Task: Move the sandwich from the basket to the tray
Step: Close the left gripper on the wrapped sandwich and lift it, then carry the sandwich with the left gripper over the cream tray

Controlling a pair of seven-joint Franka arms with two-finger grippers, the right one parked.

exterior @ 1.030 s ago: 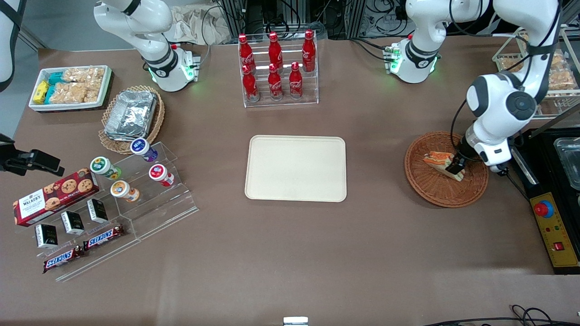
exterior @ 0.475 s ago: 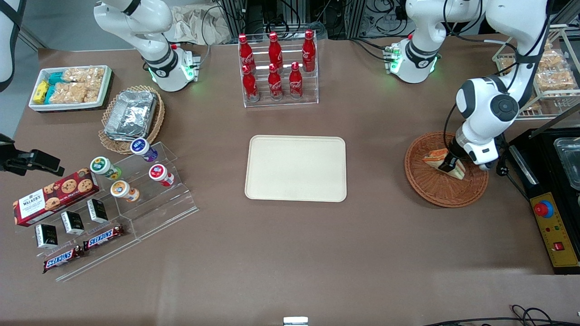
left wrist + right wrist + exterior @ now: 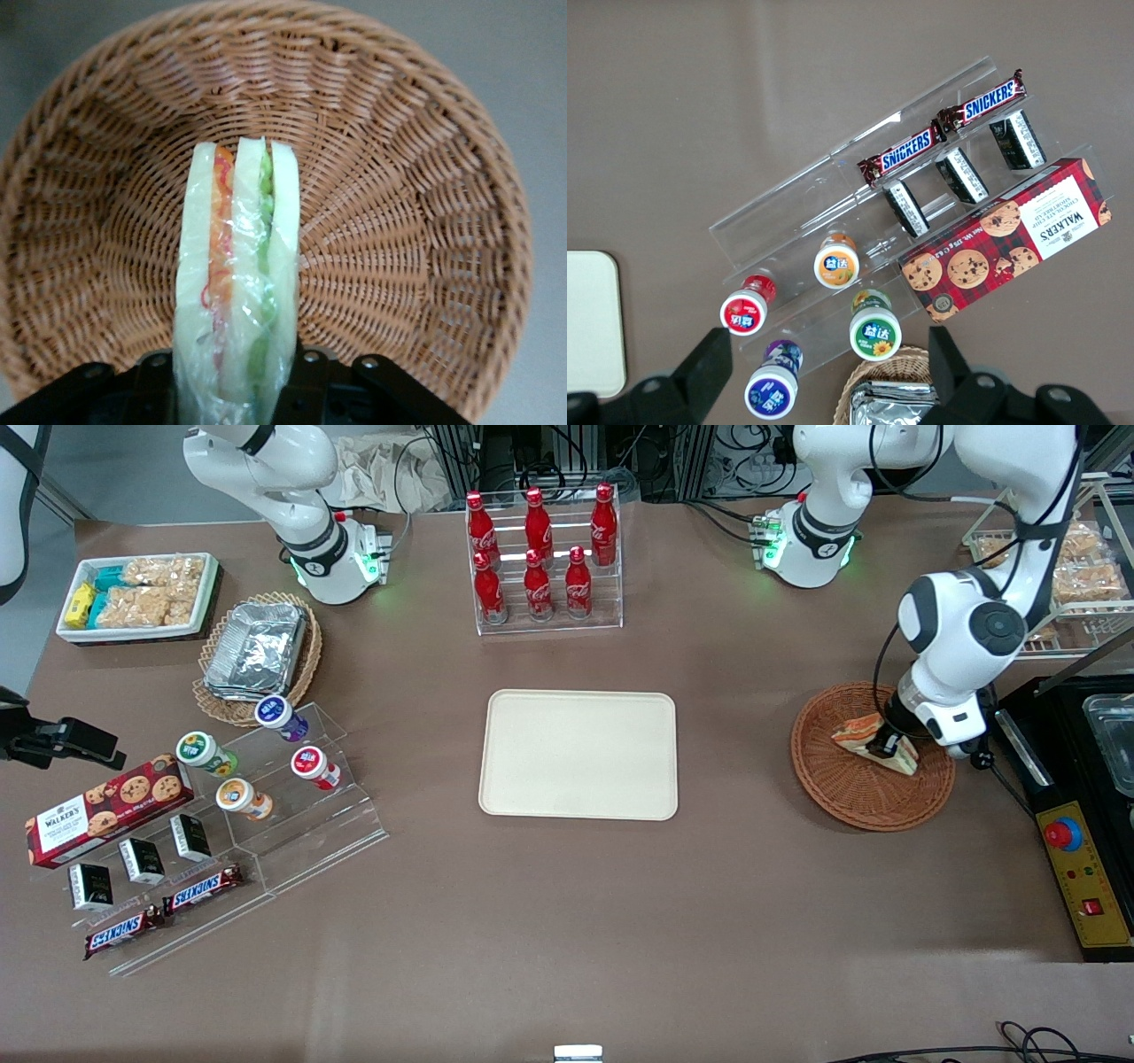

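The sandwich (image 3: 861, 735), a wrapped white-bread wedge with orange and green filling, is over the inside of the round reddish-brown basket (image 3: 850, 795) toward the working arm's end of the table. My left gripper (image 3: 886, 746) is shut on its wide end. In the left wrist view the sandwich (image 3: 236, 257) stands on edge between the black fingers (image 3: 306, 372) of the gripper (image 3: 232, 376), with the basket (image 3: 407, 221) weave below it. Whether it touches the weave I cannot tell. The cream tray (image 3: 578, 755) lies bare at the table's middle.
A black machine with a yellow panel and red stop button (image 3: 1063, 834) stands beside the basket. A wire rack of snacks (image 3: 1085, 571) is farther from the camera. A rack of cola bottles (image 3: 542, 558) stands farther back than the tray. An acrylic stand of cups and snack bars (image 3: 266, 797) is at the parked arm's end.
The left arm's wrist has shifted slightly away from the camera. The sandwich has tipped up in the grip and moved a little with it, still over the basket.
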